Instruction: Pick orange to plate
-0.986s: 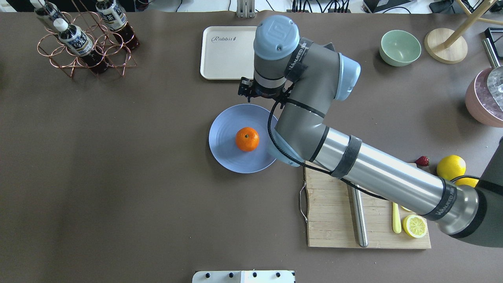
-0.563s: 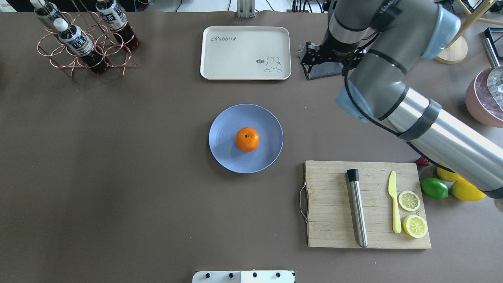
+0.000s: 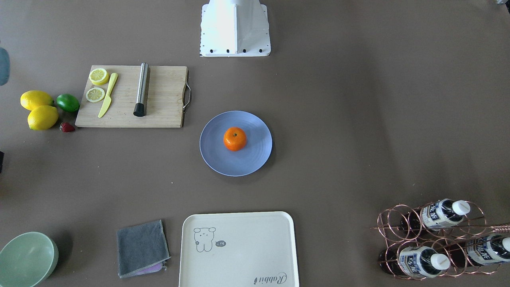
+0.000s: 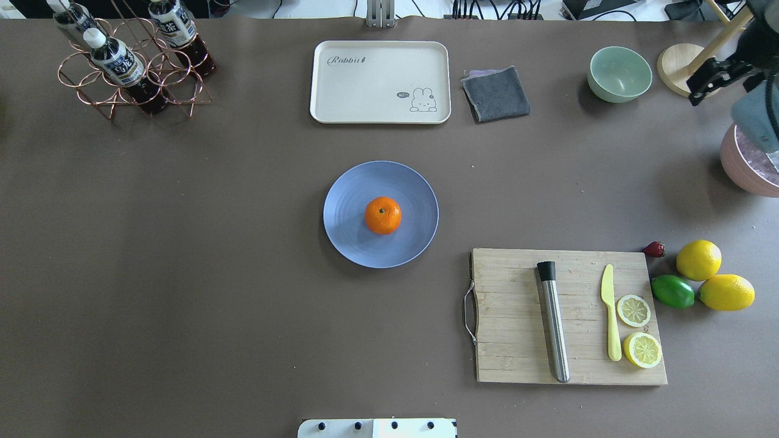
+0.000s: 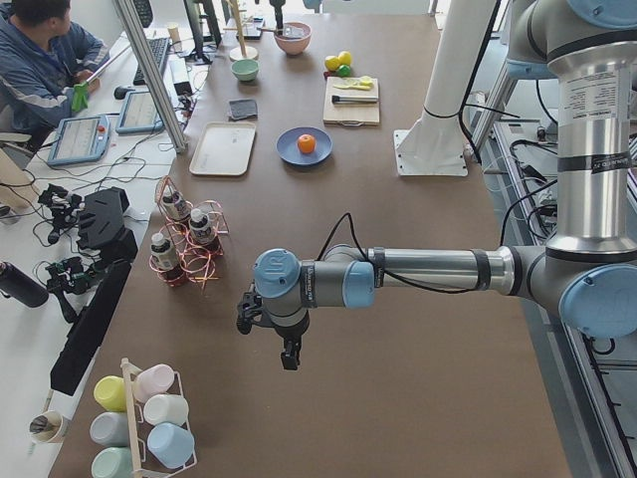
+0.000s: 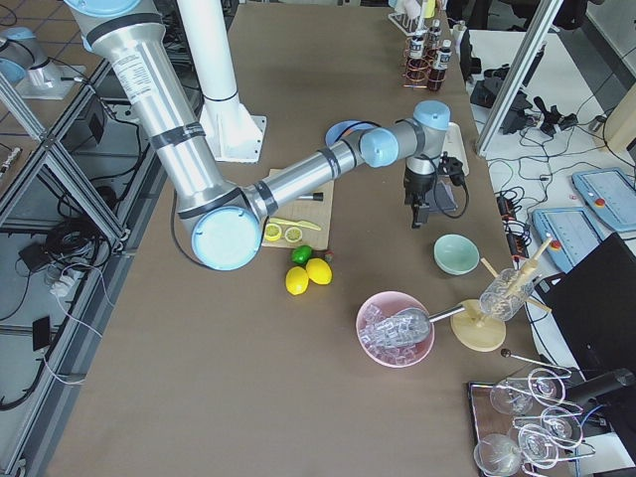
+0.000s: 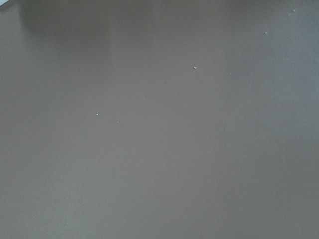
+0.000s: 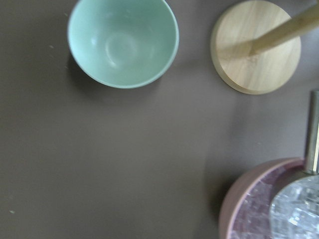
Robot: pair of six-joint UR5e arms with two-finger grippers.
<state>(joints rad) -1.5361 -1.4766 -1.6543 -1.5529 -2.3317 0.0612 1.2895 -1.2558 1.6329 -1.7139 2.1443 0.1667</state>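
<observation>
The orange (image 4: pixel 383 215) rests near the middle of the periwinkle-blue plate (image 4: pixel 347 201), stem dimple up, with nothing touching it. The front-facing view shows the same orange (image 3: pixel 235 138) on the plate (image 3: pixel 255 157). My right gripper (image 4: pixel 701 84) hangs high at the table's far right, between the green bowl and the wooden stand, far from the plate; I cannot tell whether it is open or shut. My left gripper (image 5: pixel 289 357) shows only in the exterior left view, over bare table far from the plate, so I cannot tell its state.
A cream tray (image 4: pixel 380 82), grey cloth (image 4: pixel 496 93) and green bowl (image 4: pixel 619 73) line the far side. The cutting board (image 4: pixel 517 316) holds a muddler, knife and lemon slices, with lemons (image 4: pixel 698 259) and a lime (image 4: pixel 672 291) beside it. A bottle rack (image 4: pixel 131 67) stands far left.
My right arm has swung away from above the plate to the far right edge of the table, uncovering the cloth and cutting board. The orange has stayed still on the plate.
</observation>
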